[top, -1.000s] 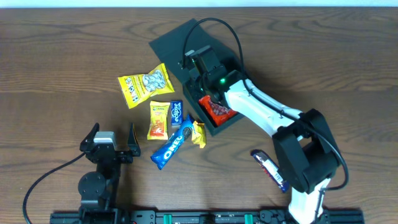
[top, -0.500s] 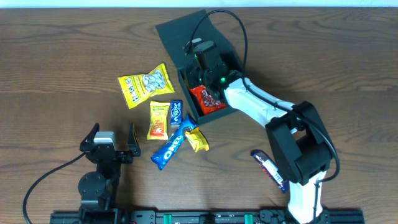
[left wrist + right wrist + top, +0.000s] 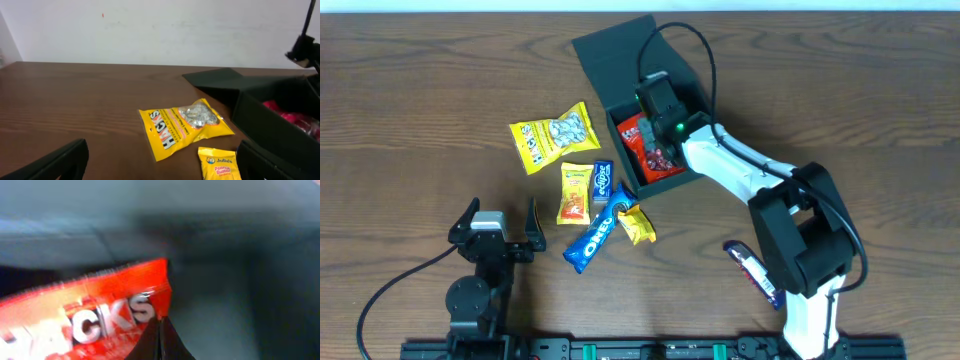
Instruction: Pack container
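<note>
The container (image 3: 617, 48) had swung round and slid toward the far edge of the tabletop, and the right gripper (image 3: 161, 334) had shifted aside inside it, baring more of the red packet (image 3: 640, 150).

The container sat near the middle of the far edge, its flap lid thrown back almost to that edge. The right gripper was shut, its tips at the red packet's edge, though whether it pinched the film I could not tell. The left gripper (image 3: 501, 222) stood wide open and idle by the near left edge. Packing looked barely begun. There was one container with one red packet inside. Six snacks lay outside: a yellow Hacks packet (image 3: 553, 137), a Julie's packet (image 3: 576, 192), a small blue packet (image 3: 604, 182), an Oreo packet (image 3: 595, 237), a small yellow sweet (image 3: 639, 222) and a dark bar (image 3: 752, 268).
</note>
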Motion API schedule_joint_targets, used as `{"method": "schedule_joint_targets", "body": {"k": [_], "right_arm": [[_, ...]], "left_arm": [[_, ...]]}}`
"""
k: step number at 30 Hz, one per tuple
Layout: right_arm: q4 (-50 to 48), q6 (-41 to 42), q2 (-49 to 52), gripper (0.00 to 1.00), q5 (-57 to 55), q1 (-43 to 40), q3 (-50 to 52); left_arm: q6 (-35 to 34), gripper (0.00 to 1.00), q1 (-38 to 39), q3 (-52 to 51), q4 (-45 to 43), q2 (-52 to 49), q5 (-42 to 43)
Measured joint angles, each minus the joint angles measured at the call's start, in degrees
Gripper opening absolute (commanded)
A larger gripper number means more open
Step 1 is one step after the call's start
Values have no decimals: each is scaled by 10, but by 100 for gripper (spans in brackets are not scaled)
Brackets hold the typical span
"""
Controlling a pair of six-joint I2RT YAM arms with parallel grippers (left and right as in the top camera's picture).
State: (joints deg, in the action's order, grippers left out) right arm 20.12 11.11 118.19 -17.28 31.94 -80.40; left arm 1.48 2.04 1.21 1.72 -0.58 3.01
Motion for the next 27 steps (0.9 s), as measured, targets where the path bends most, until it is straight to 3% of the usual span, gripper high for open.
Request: {"method": "schedule_joint_targets", "body": {"k": [11, 16, 27], "right_arm": [[116, 1, -73, 1, -118, 0, 0], [120, 2, -97, 1, -129, 0, 3], [68, 11, -210, 1, -122, -12, 157]], "left_arm": [[0, 95, 0, 0, 0, 0, 0], [0, 95, 0, 0, 0, 0, 0], [0, 96, 0, 0, 0, 0, 0]]}}
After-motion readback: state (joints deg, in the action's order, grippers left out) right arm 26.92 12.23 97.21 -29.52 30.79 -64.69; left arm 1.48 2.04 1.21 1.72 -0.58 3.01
